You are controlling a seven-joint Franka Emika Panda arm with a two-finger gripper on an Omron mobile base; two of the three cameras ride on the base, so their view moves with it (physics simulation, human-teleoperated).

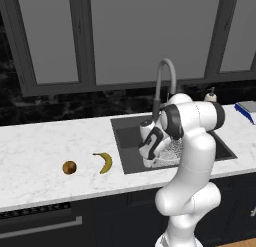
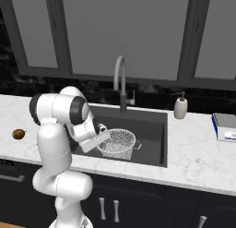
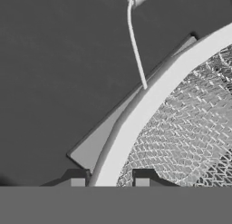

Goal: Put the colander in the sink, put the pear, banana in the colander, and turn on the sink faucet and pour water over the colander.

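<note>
White marble counter (image 1: 35, 156) — pear (image 1: 69, 167) and banana (image 1: 104, 161) side by side, soap bottle (image 2: 180, 107), blue-edged scale (image 2: 225, 126).

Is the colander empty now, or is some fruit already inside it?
Empty. The colander sits in the sink showing bare mesh; the banana and pear lie on the counter.

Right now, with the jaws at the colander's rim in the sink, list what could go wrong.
1. The gripper straddles the colander rim; pulling away carelessly could tip it in the sink.
2. The banana and pear lie far left on the counter; the swing back could clip the sink faucet.
</note>
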